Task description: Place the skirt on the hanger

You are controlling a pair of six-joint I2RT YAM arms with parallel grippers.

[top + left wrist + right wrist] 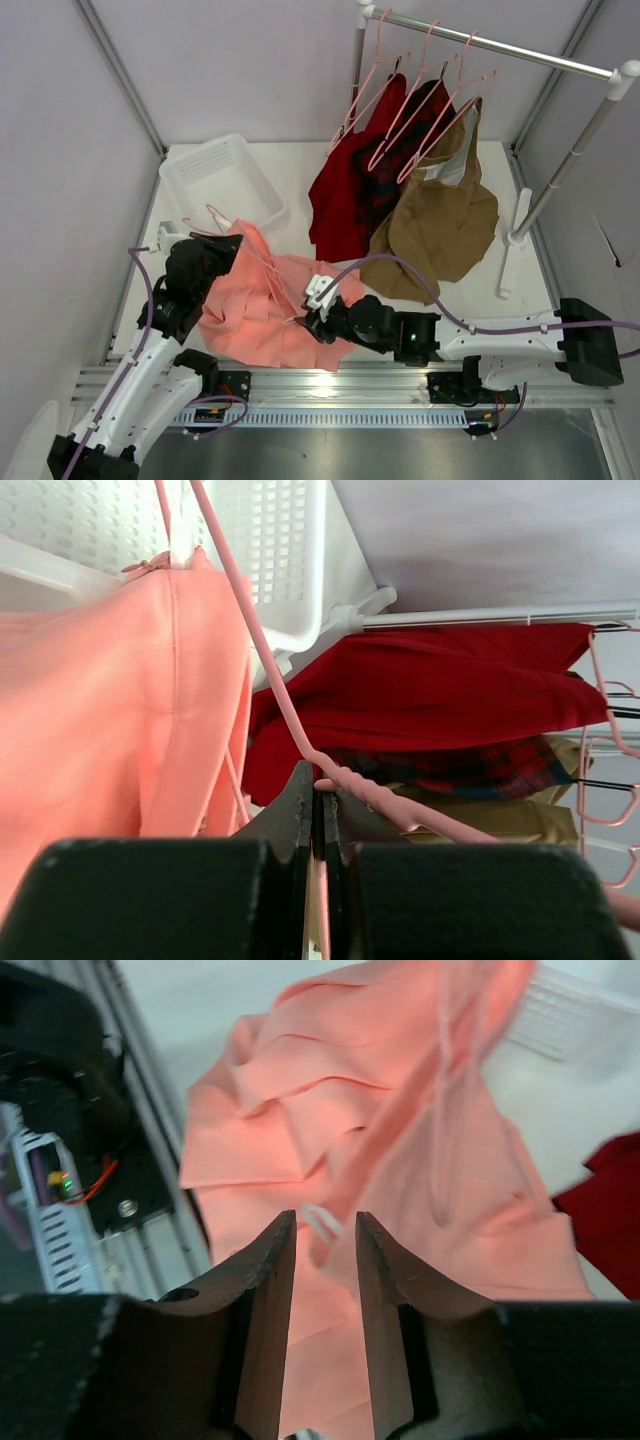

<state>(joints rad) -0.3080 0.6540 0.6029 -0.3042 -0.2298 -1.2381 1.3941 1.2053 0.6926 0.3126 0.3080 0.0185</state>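
Salmon cloth of the skirt [255, 320] lies heaped at the near left of the table [300, 170], with the hanger [262, 268] slanting across it. My left gripper [320, 780] is clamped on the hanger's thin arm, I judge to steady it while the cloth is fed on. My right gripper [325, 1225] hovers over the skirt's white strap loop, jaws slightly apart and gripping nothing, placed to pinch that loop.

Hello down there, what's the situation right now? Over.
Left end effector shut on the hanger. Right end effector open, over the skirt. Skirt bunched on table, not yet hung. Close beside: dark red garment, not on it.
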